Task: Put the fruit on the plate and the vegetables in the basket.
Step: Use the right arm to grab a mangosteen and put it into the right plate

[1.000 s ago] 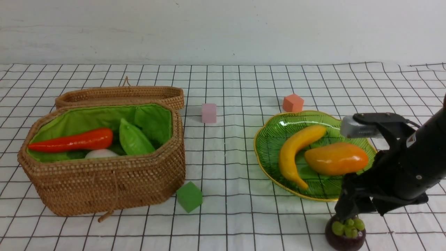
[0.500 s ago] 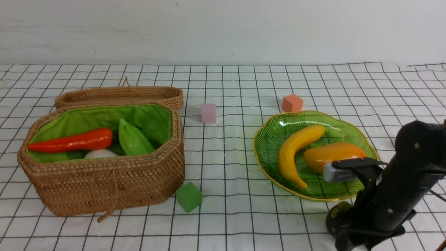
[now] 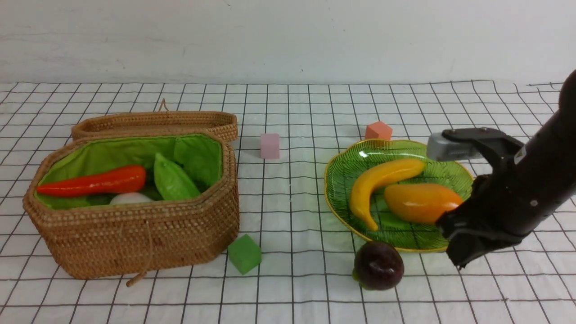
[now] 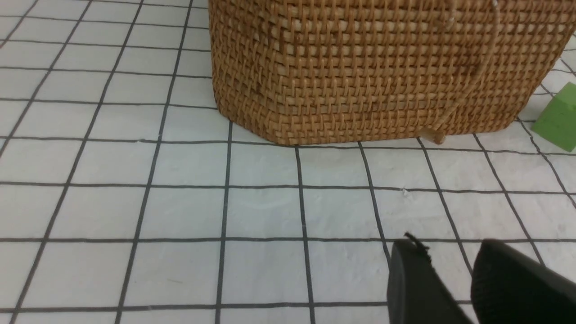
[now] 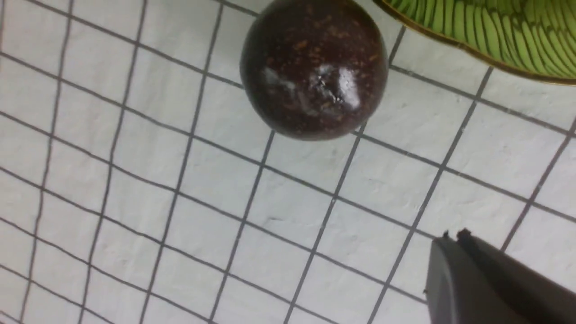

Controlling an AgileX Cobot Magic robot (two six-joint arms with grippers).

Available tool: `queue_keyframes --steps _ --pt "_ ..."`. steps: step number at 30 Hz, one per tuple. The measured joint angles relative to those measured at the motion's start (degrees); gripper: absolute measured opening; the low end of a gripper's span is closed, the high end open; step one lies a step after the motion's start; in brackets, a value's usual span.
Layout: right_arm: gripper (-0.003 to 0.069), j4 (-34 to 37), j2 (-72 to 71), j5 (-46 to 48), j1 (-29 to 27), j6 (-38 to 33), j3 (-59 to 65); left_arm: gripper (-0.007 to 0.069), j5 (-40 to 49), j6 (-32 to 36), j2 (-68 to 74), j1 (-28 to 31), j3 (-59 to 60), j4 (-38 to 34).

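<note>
The mangosteen (image 3: 378, 265) lies on its side on the cloth, just in front of the plate's (image 3: 344, 173) near rim; it also shows in the right wrist view (image 5: 315, 67). The banana (image 3: 380, 182) and mango (image 3: 420, 202) lie on the plate. The red chili pepper, bitter melon (image 3: 173, 179) and radish (image 3: 130, 198) lie in the basket (image 3: 135, 238). My right gripper (image 3: 459, 262) is shut and empty, right of the mangosteen and apart from it; its tips show in the right wrist view (image 5: 453, 236). My left gripper (image 4: 445, 245) hangs open and empty over the cloth before the basket wall (image 4: 360, 67).
The basket's lid (image 3: 153, 123) leans behind it. A green cube (image 3: 244, 253) sits by the basket's front right corner, a pink cube (image 3: 269, 146) mid-table, an orange cube (image 3: 378, 131) behind the plate. The plate's rim (image 5: 495, 40) shows in the right wrist view.
My right gripper dropped onto the mangosteen, then rose and swung back. The mangosteen rolled left, out from under it. The plate and its fruit shifted a little left.
</note>
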Motion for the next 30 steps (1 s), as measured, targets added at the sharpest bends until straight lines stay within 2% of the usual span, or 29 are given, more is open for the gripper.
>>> queue_keyframes --steps 1,3,4,5,6,8,10,11,12,13,15,18,20,24,26,28,30 --pt "0.0083 1.2 -0.3 -0.1 0.1 0.1 0.1 0.0199 0.0 0.0 0.0 0.0 0.0 0.0" --pt "0.0125 2.1 -0.3 -0.9 0.7 0.1 0.1 0.0201 0.0 0.0 0.0 0.0 0.0 0.0" --pt "0.0199 2.8 -0.1 -2.5 1.6 0.1 0.1 0.0202 0.0 0.0 0.0 0.0 0.0 0.0" --pt "0.0237 2.9 0.1 -3.0 2.2 0.1 0.1 0.0203 0.0 0.0 0.0 0.0 0.0 0.0" --pt "0.0349 3.6 0.6 -5.4 4.2 0.1 0.1 0.0204 0.0 0.0 0.0 0.0 0.0 0.0" --pt "0.0519 3.4 1.8 -7.4 6.8 1.2 0.1 0.0206 0.0 0.0 0.0 0.0 0.0 0.0" --pt "0.0614 2.4 2.8 -7.9 8.2 3.3 0.1 0.0208 0.0 0.0 0.0 0.0 0.0 0.0" --pt "0.0622 1.9 3.0 -7.9 8.3 4.1 0.1 0.0208 0.0 0.0 0.0 0.0 0.0 0.0" --pt "0.0664 -0.9 4.5 -7.9 9.2 7.8 0.1 0.0209 0.0 0.0 0.0 0.0 0.0 0.0" --pt "0.0667 -1.2 4.5 -7.9 9.2 8.4 0.1 0.0210 0.0 0.0 0.0 0.0 0.0 0.0" --pt "0.0676 -6.9 7.3 -9.1 9.6 15.9 0.1 0.0214 0.0 0.0 0.0 0.0 0.0 0.0" --pt "0.0673 -8.0 11.0 -12.2 9.6 20.8 0.1 0.0218 0.0 0.0 0.0 0.0 0.0 0.0" --pt "0.0668 -4.8 12.9 -14.0 9.6 21.0 -0.4 0.0218 0.0 0.0 0.0 0.0 0.0 0.0" --pt "0.0644 1.1 19.0 -13.6 10.0 16.3 -0.3 0.0222 0.0 0.0 0.0 0.0 0.0 0.0" --pt "0.0622 1.9 19.8 -13.2 10.0 14.8 -0.5 0.0223 0.0 0.0 0.0 0.0 0.0 0.0" --pt "0.0570 2.8 20.0 -12.6 9.9 13.3 -0.8 0.0227 0.0 0.0 0.0 0.0 0.0 0.0" --pt "0.0566 3.6 20.0 -12.4 9.8 12.1 -0.9 0.0229 0.0 0.0 0.0 0.0 0.0 0.0"
